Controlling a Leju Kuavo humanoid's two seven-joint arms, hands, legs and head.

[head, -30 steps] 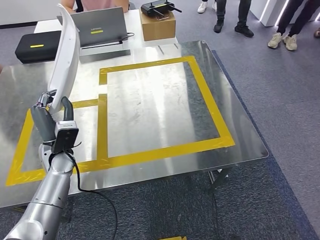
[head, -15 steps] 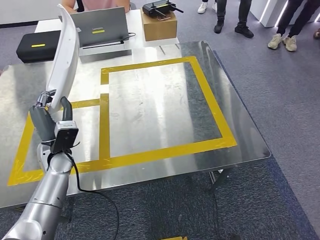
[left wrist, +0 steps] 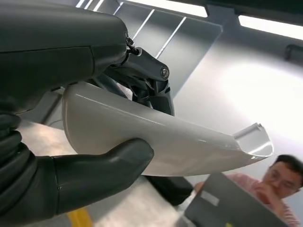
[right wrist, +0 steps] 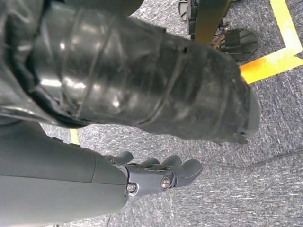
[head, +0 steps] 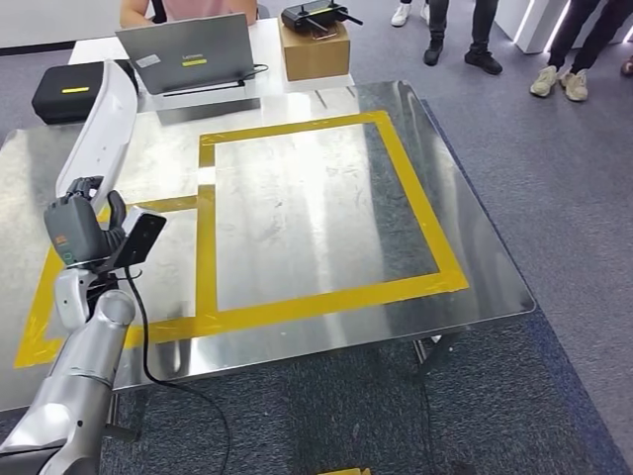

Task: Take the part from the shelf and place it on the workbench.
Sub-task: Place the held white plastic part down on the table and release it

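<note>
The robot's left hand (head: pixel 83 226) grips the long white curved part (head: pixel 101 134) near its lower end, thumb on one side and dark fingers on the other, holding it tilted above the left side of the steel desk (head: pixel 478 247), over the smaller of two boxes marked in yellow tape (head: pixel 418 188). The right hand (right wrist: pixel 161 175) hangs over grey carpet with its fingers slightly curled and apparently holding nothing, though the view is partly blocked. Behind the desk stand a laptop (head: pixel 190 54) and a cardboard box (head: pixel 314 54).
</note>
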